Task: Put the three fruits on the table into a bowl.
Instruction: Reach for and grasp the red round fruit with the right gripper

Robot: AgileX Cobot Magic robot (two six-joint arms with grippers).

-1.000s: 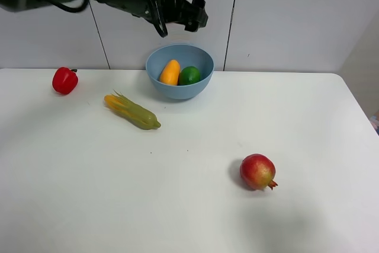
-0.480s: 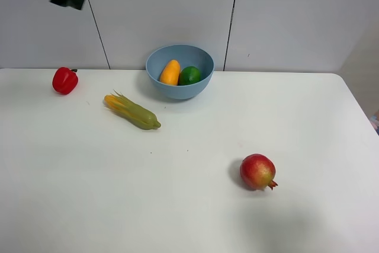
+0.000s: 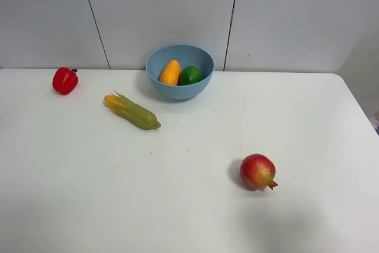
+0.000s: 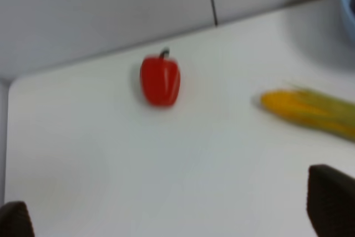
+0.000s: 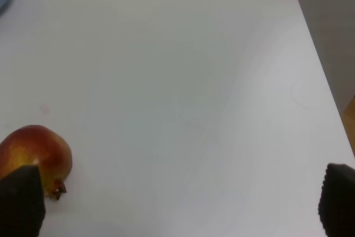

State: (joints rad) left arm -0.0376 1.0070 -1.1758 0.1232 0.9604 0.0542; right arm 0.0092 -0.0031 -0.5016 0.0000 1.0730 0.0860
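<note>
Blue bowl (image 3: 177, 92) at 12 o'clock on the table (image 3: 71, 176) holds mango (image 3: 170, 72) and lime (image 3: 189, 76), side by side. Pomegranate (image 3: 257, 172) lies at 5 o'clock from bowl, well apart. Left gripper (image 4: 173, 215), right gripper (image 5: 178, 201): fingers spread wide, grasping nothing.

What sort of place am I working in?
Probably a lab test bench, not a kitchen: plain white table, blank grey wall panels, a blue bowl and loose produce like the pomegranate.
</note>
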